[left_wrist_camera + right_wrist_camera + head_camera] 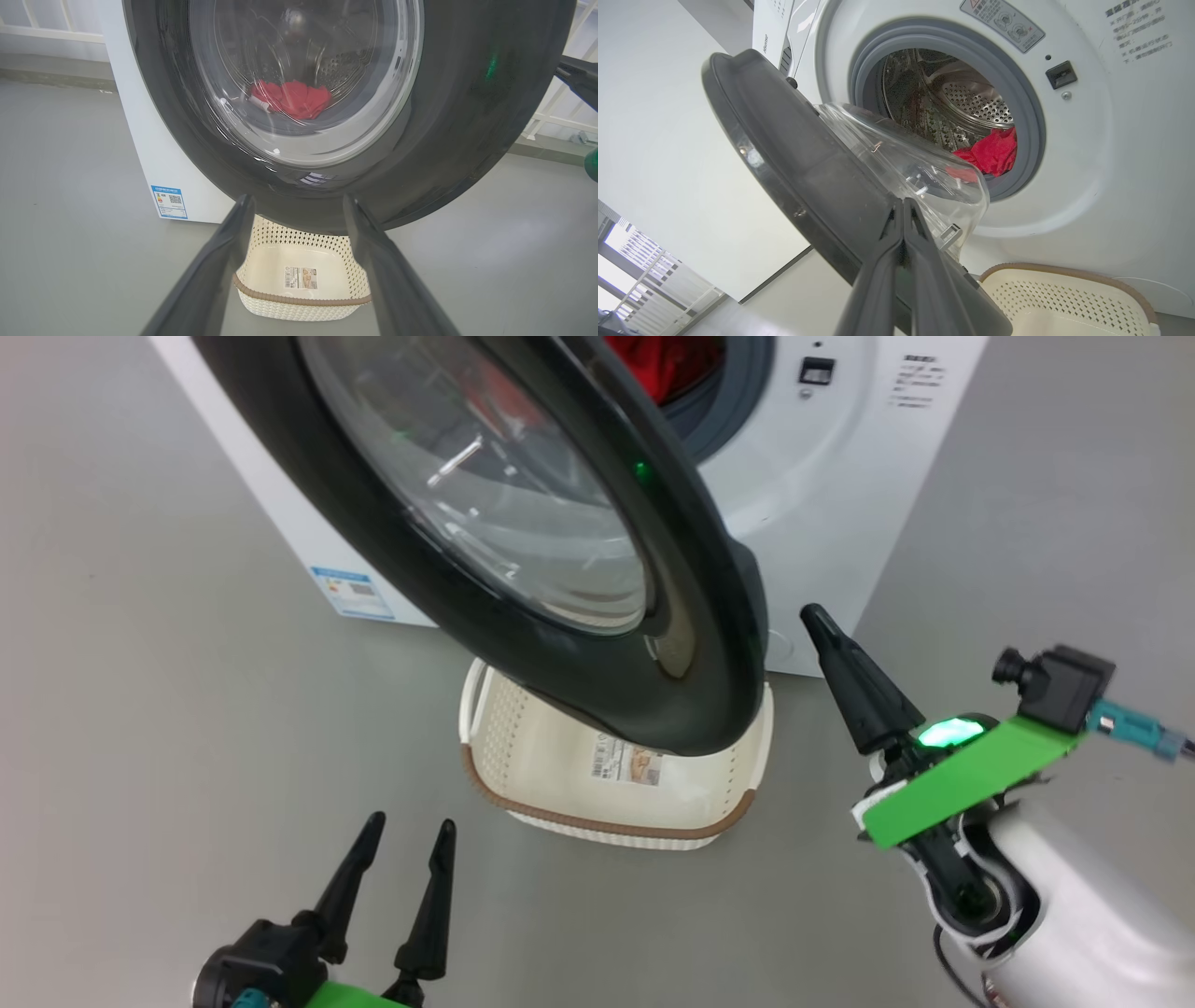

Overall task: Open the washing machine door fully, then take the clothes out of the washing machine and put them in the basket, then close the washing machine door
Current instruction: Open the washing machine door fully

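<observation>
While the washing machine door [495,495] stands only part-open, I enter it as item one: glossy black rim, clear bulging bowl, hinged on the side away from my right gripper [814,614], free edge swung out above the basket. Right gripper: fingers pressed together into one point, holding nothing, just beside the door's free edge on its inner, bowl-side face; I cannot confirm contact. Handling note, my judgement: I would lay the closed fingers against the inner rim, not the bowl, and push steadily along the door's arc until the hinge stops, following the edge so the tip does not slip off. Behind the door: the washing machine [822,504], its grey rubber ring [738,401], steel drum [962,102], and the clothes [992,154], red fabric lying low at the drum mouth, not yet taken out. Beneath the door's lower rim: the basket [513,719], cream, perforated, brown-rimmed, paper label [625,763] inside, no cloth seen in it. Before the door's outer face, low: left gripper [412,821], fingers well apart, holding nothing. Obstruction note: that gripper sits on the side toward which the door must swing, so I would draw it back first. To my left of the door: blue label [353,593] on the machine's front; grey floor [140,728] all round.
</observation>
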You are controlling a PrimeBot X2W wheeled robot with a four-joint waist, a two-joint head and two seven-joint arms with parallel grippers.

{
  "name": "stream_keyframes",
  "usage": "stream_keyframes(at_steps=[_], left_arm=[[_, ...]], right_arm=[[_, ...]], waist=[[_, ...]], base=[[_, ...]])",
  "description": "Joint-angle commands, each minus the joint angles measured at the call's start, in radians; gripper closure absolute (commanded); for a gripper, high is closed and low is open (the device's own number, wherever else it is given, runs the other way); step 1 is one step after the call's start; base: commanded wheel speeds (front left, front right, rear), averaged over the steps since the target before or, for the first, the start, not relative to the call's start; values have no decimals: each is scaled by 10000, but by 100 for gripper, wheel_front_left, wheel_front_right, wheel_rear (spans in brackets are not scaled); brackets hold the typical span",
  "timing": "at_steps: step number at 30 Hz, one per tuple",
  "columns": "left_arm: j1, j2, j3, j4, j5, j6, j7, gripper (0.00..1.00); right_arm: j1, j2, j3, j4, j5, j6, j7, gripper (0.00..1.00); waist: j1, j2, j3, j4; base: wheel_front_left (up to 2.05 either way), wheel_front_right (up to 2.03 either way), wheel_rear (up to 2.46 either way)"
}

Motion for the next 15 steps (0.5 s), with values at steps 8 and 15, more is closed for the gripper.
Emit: stream_keyframes(at_steps=[8,15], left_arm=[[-284,133,21,-244,-265,120,-90,0],[-408,133,-57,-216,-387,175,-90,0]], right_arm=[[-1207,-1134,1287,-110,2311,65,240,100],[-1648,-1629,1940,-227,3525,65,1201,100]], waist=[[0,-1,431,644],[0,-1,568,944]], base=[[0,0,0],[0,0,0]])
